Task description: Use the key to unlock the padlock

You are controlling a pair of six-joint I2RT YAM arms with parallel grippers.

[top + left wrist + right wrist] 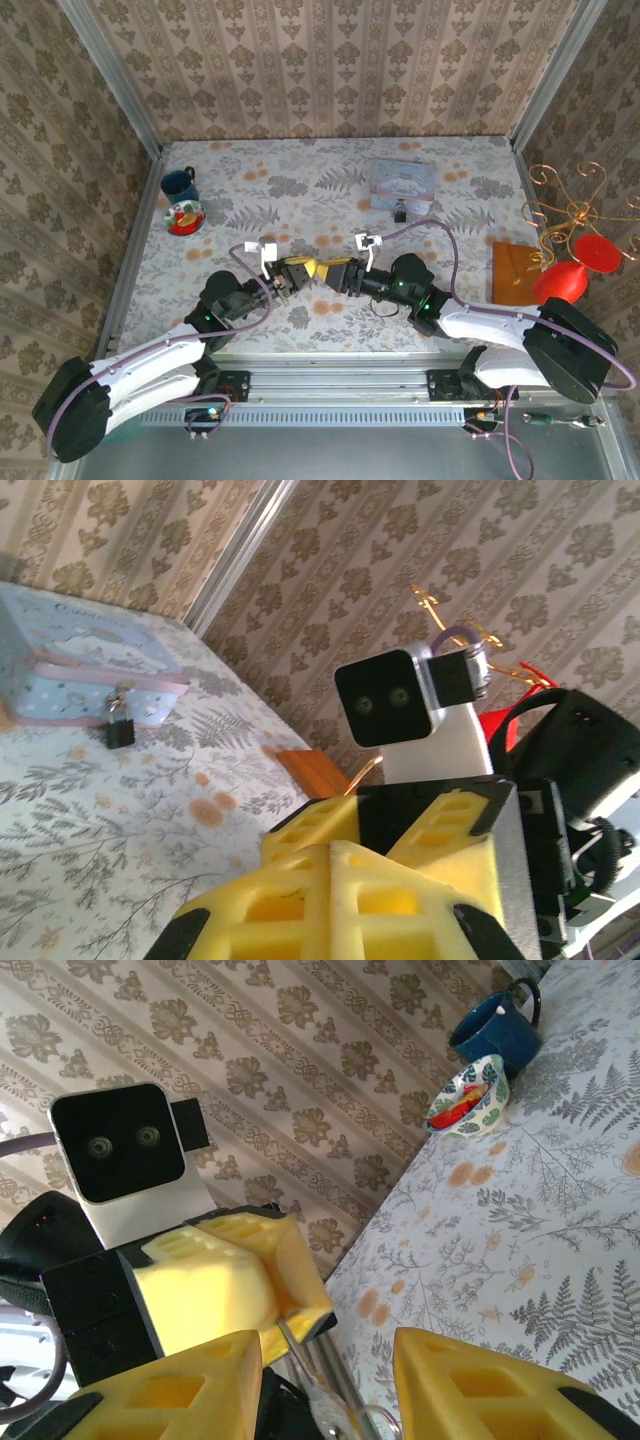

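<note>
The small black padlock hangs at the front of the pale blue cartoon tin at the back right of the table; the left wrist view shows the padlock against the tin. Both grippers meet tip to tip at mid-table. My left gripper is shut, its yellow pads pressed together. In the right wrist view a thin metal key sticks out from the left gripper, with a ring below. My right gripper is open, its fingers either side of the key, apart from it.
A blue mug and a small bowl with red contents stand at the back left. A wooden block and a red ornament with gold wire sit at the right edge. Walls enclose three sides.
</note>
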